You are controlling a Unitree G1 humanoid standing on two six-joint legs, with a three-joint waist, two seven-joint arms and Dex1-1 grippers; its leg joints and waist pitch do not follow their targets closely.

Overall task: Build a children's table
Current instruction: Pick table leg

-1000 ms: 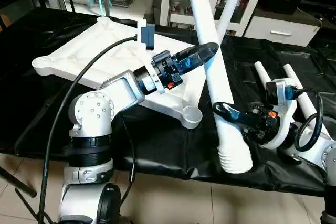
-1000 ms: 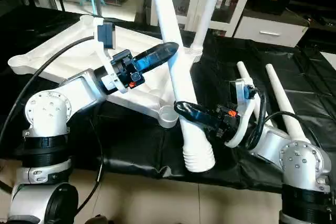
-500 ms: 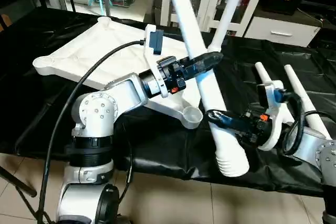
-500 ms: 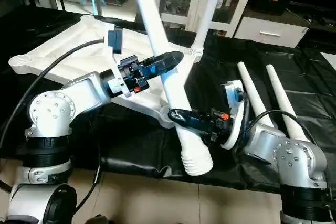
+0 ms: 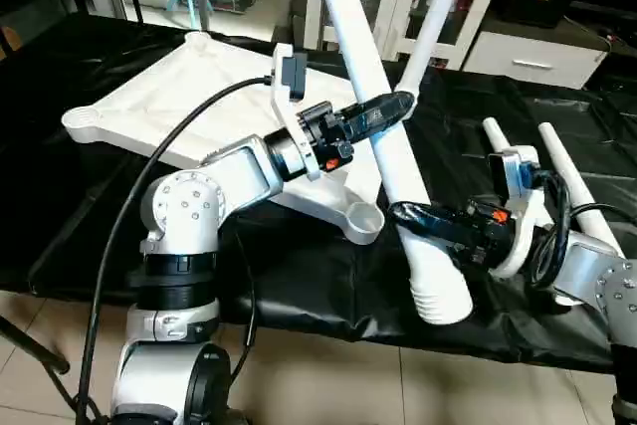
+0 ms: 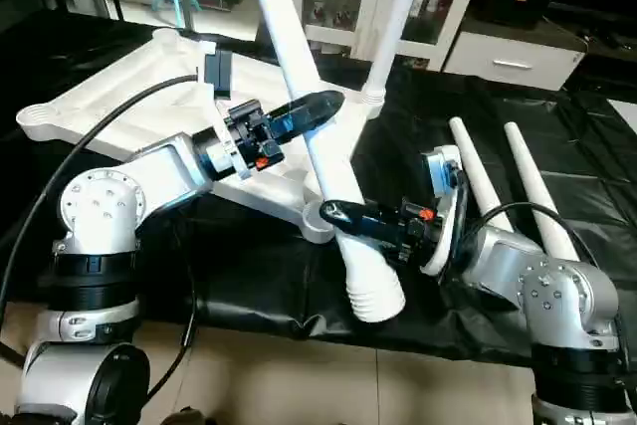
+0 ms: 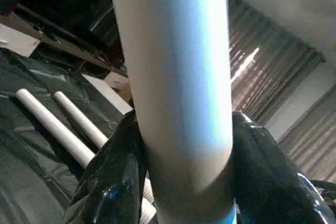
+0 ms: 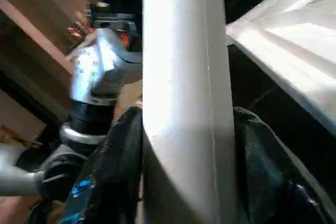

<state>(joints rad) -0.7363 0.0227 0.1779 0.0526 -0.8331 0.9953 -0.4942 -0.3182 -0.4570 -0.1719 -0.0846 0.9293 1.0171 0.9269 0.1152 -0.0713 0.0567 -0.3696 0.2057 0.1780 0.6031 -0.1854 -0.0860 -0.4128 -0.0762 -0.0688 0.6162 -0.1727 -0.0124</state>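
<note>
Desk (image 5: 80,236): draped in black sheet, centre of frame; white cabinets (image 5: 498,7) with glass doors behind, upper right.

Tabletop (image 5: 189,97): one, white plastic, square, ribbed underside up, upper left on the desk; round corner socket (image 5: 362,218) at its near corner.

Legs: four, white tapered tubes. One stands screwed in the far corner (image 5: 438,7). Two lie side by side (image 6: 498,186) at right on the sheet. One held leg (image 5: 383,136), slanted, ribbed threaded end (image 5: 443,301) low near the desk edge, just beside the near socket.

Left claw (image 5: 383,111): closed around the held leg's middle. Right claw (image 5: 413,216): closed around it lower down.
</note>
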